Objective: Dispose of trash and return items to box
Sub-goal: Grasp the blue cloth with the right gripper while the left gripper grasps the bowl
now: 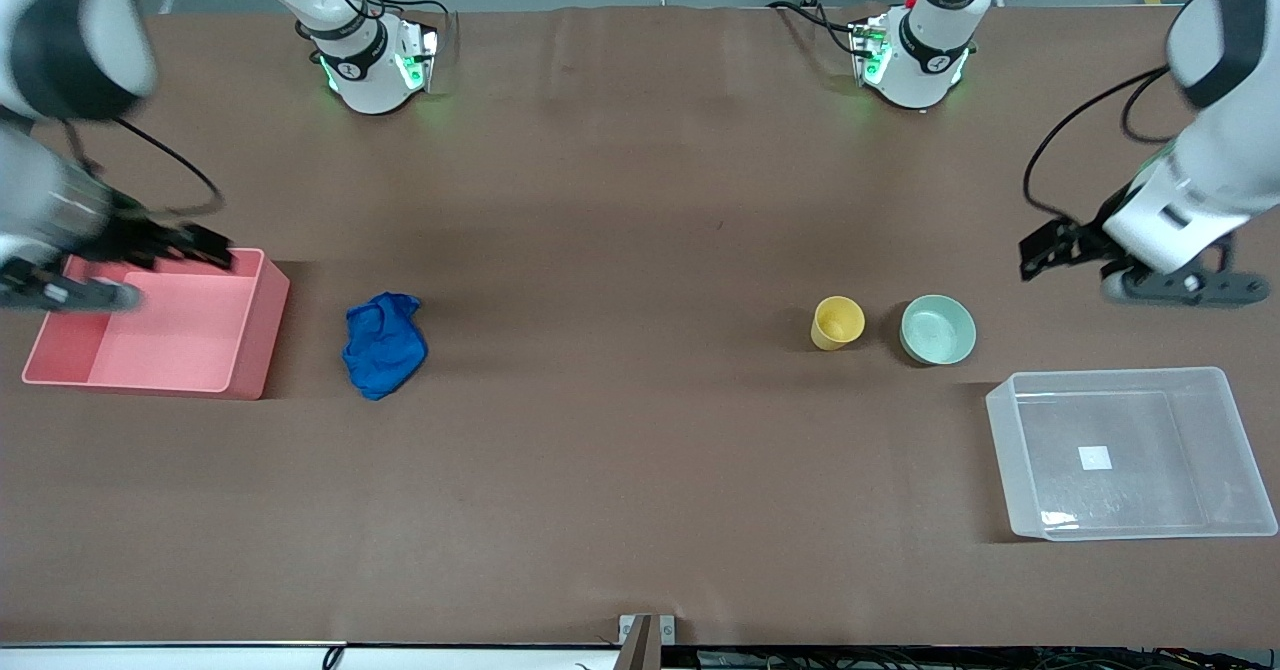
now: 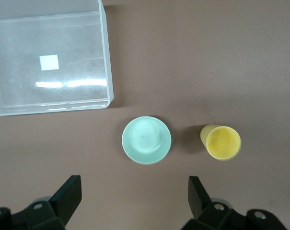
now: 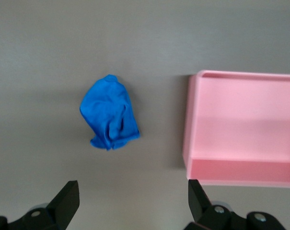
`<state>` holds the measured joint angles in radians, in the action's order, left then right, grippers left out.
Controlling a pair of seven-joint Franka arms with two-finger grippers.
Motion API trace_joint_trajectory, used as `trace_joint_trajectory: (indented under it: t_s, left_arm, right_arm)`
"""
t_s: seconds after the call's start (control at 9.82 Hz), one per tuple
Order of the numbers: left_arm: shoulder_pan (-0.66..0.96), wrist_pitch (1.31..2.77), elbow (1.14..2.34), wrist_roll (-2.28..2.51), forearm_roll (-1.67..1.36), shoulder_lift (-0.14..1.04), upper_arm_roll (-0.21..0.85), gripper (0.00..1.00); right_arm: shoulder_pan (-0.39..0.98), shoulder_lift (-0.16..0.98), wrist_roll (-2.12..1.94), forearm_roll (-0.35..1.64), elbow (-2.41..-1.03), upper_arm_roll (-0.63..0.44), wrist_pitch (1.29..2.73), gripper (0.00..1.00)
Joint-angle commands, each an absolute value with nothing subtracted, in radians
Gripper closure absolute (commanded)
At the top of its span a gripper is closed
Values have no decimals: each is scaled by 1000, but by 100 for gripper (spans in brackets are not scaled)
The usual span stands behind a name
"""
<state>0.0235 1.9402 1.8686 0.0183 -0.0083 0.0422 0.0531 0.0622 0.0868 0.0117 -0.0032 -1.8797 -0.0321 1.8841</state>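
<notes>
My left gripper hung open and empty above the bench, over bare top beside the green bowl and yellow cup, which stood just apart, near the clear box. My right gripper hung spread wide over the pink bin. The blue trash lay beside that bin.

Right arm blurred and cut off at the frame edge, partly covering pink bin
</notes>
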Motion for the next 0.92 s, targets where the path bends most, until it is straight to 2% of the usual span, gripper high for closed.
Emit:
trace_joint_trajectory:
  t_s: [0.0, 0.1, 0.31, 0.51, 0.61, 0.71, 0.81]
  left_arm:
    - [26, 2177, 2043, 8, 3, 113, 37, 2]
    - [23, 2256, 2048, 6, 3, 188, 37, 2]
    - [23, 2392, 2049, 8, 3, 332, 35, 4]
    - [18, 2495, 2065, 8, 3, 422, 35, 6]
    - [17, 2508, 2066, 8, 3, 443, 35, 8]
    - [17, 2510, 2072, 8, 3, 463, 31, 13]
    - [15, 2511, 2089, 6, 5, 466, 29, 17]
  right_arm:
    - [104, 144, 72, -15, -2143, -6, 2265, 0]
    - [118, 200, 72, -15, -2196, -3, 2389, 0]
    - [130, 325, 74, -15, -2207, -3, 2538, 0]
    - [129, 403, 74, -15, -2229, -3, 2624, 0]
    - [130, 410, 75, -15, -2240, -2, 2620, 1]
    - [129, 419, 77, -15, -2243, -2, 2620, 20]
    - [129, 428, 78, -15, -2241, -2, 2612, 58]
